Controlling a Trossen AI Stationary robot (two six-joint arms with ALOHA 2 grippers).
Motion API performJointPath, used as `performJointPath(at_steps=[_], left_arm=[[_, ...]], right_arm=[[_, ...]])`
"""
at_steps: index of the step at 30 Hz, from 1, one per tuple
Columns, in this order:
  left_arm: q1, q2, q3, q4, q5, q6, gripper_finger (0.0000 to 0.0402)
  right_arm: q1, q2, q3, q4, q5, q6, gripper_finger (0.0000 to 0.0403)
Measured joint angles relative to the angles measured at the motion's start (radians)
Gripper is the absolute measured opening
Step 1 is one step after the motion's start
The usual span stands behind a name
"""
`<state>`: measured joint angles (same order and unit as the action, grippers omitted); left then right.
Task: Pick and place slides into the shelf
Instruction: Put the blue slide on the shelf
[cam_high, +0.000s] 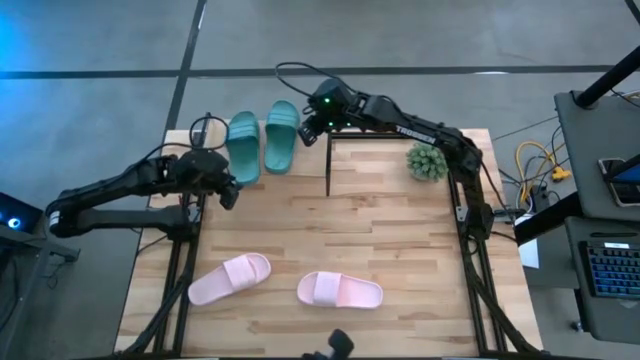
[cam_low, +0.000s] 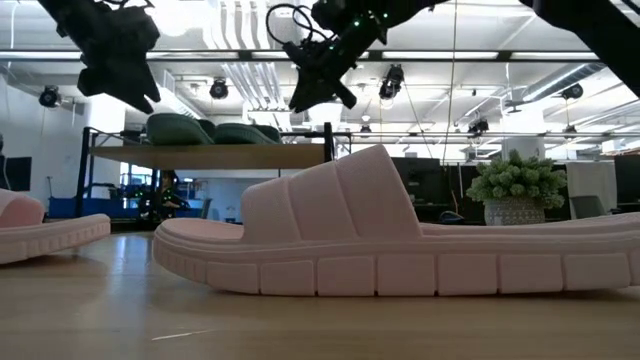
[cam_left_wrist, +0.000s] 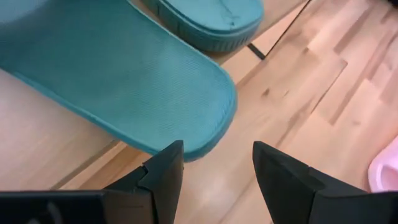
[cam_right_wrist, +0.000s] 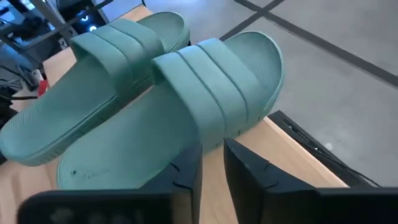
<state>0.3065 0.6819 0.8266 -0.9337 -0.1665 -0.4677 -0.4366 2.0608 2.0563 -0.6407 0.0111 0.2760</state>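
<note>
Two teal slides (cam_high: 243, 145) (cam_high: 282, 135) lie side by side, soles down, on the shelf's top board (cam_low: 210, 157) at the table's far left. The left one's heel sticks out over the board's near edge. My left gripper (cam_high: 228, 192) hangs open just short of the left slide's heel, touching nothing. My right gripper (cam_right_wrist: 212, 163) slants down at the strap (cam_right_wrist: 205, 81) of the right teal slide, its fingers closed to a narrow slit with nothing between them. Two pink slides (cam_high: 230, 278) (cam_high: 340, 291) rest soles down near the table's front edge. My right gripper's fingertips (cam_right_wrist: 189, 158) stand right at the strap's side edge (cam_right_wrist: 214, 140) of the right teal slide, slanting down from the table's right. Whether they touch the slide I cannot tell.
A fuzzy green plant in a pot (cam_high: 427, 160) stands at the table's far right. The shelf's black frame post (cam_high: 328, 165) rises beside the right teal slide. Bare wood lies between the shelf and the pink slides.
</note>
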Motion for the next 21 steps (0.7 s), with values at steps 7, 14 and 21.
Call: performJointPath(at_steps=[7,14,21], left_arm=[[-0.029,-0.035,0.011,0.014,0.021,-0.049,0.0178],[-0.091,-0.004,-0.01,0.043,0.072,-0.051,0.0178],[-0.121,0.097,-0.03,0.04,-0.098,-0.052,0.0178]], right_arm=[[0.0,0.005,0.0,0.04,-0.011,0.005,0.003],[0.0,-0.001,0.0,0.072,-0.011,0.013,0.0028],[0.0,-0.002,0.0,0.069,-0.011,0.013,0.0028]])
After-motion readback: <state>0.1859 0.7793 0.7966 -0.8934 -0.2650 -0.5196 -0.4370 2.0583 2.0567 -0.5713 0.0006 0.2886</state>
